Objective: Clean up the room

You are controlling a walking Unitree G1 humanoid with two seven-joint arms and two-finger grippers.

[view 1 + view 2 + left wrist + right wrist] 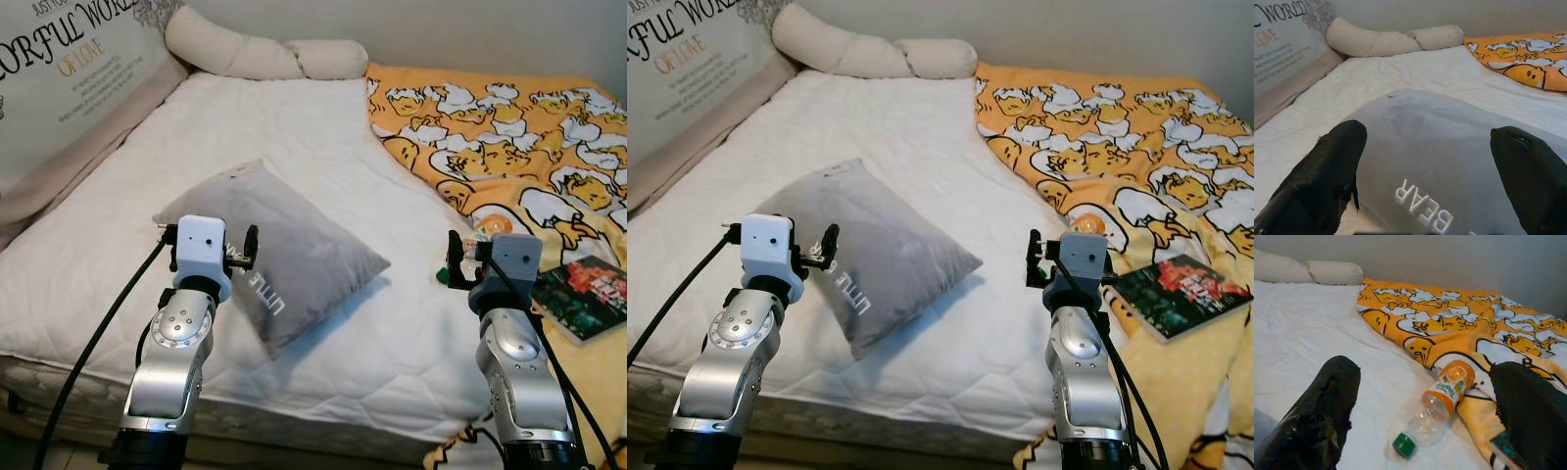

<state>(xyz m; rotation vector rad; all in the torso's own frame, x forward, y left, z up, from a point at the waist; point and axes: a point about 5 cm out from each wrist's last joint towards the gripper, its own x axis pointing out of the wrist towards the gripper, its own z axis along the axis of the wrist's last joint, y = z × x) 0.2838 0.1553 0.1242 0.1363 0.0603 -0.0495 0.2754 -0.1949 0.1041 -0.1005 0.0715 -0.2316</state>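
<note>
**Robot reaching toward clutter on a bed**

An empty plastic bottle [1437, 406] lies against the yellow blanket [509, 137], ahead of the spread-fingered right gripper [1425, 421]. The left gripper [1425, 176], also empty and spread, hovers over a grey pillow [284, 255]. The round bottle may roll if nudged.

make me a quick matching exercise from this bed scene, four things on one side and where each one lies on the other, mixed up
Things:
1. grey pillow
2. plastic bottle
3. book
4. cream bolster

Places:
A. on the yellow blanket, by the right gripper
B. at the head of the bed, by the wall
C. at the blanket's edge, green cap on the white sheet
D. mid-sheet, before the left gripper

Pairs: 1-D, 2-C, 3-A, 4-B
</note>
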